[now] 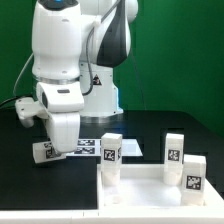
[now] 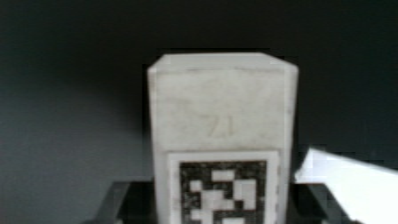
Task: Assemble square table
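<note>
One tagged leg (image 2: 221, 140) is filling my wrist view, my pincer (image 1: 62, 140) seeming to be gripping it above the black table (image 1: 20, 190); three more legs are standing around the tabletop (image 1: 150, 190).

legs (image 1: 111, 151) | black-and-white tags (image 2: 224, 188) | no readable text, views blurry

The exterior view faces the white robot arm (image 1: 75, 70) across the dark table (image 1: 20, 190) at low height; the wrist view looks close-up at a white tagged block leg (image 2: 221, 135).
</note>
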{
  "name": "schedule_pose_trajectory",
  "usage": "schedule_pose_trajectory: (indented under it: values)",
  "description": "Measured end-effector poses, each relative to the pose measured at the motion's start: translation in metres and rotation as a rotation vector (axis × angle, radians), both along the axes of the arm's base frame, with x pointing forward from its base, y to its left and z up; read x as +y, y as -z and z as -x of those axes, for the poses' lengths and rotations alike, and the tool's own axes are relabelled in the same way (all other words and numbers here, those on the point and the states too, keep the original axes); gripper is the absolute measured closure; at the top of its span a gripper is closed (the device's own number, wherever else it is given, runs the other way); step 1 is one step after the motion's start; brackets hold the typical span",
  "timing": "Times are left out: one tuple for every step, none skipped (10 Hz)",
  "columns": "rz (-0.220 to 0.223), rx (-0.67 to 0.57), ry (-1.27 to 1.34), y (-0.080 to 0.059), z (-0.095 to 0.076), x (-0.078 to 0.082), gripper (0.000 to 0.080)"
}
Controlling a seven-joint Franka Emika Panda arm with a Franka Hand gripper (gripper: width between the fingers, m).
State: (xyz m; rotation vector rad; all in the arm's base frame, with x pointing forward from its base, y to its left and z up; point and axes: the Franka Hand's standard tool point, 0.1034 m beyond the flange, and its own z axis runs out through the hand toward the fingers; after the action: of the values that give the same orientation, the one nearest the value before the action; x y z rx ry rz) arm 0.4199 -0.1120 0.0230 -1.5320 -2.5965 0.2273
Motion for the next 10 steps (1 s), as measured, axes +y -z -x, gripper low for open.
schedule_pose_trajectory:
  values:
    - [0.001,0.007,-0.052,0.000,0.002,-0.003,0.0515]
    - [0.003,0.015,-0.109,0.001,0.003,-0.006,0.0515]
    - [0.004,0.022,-0.159,0.001,0.004,-0.009,0.0515]
    - [0.001,0.040,-0.241,0.001,0.006,-0.011,0.0515]
    - [-0.020,0.102,-0.397,0.005,0.015,-0.009,0.0515]
    - [-0.026,0.135,-0.461,0.006,0.018,-0.009,0.0515]
    - [-0.022,0.146,-0.479,0.007,0.019,-0.010,0.0515]
    - [-0.021,0.145,-0.472,0.007,0.019,-0.012,0.0515]
    - [-0.018,0.145,-0.470,0.007,0.019,-0.012,0.0417]
    - [-0.016,0.146,-0.468,0.007,0.020,-0.013,0.0417]
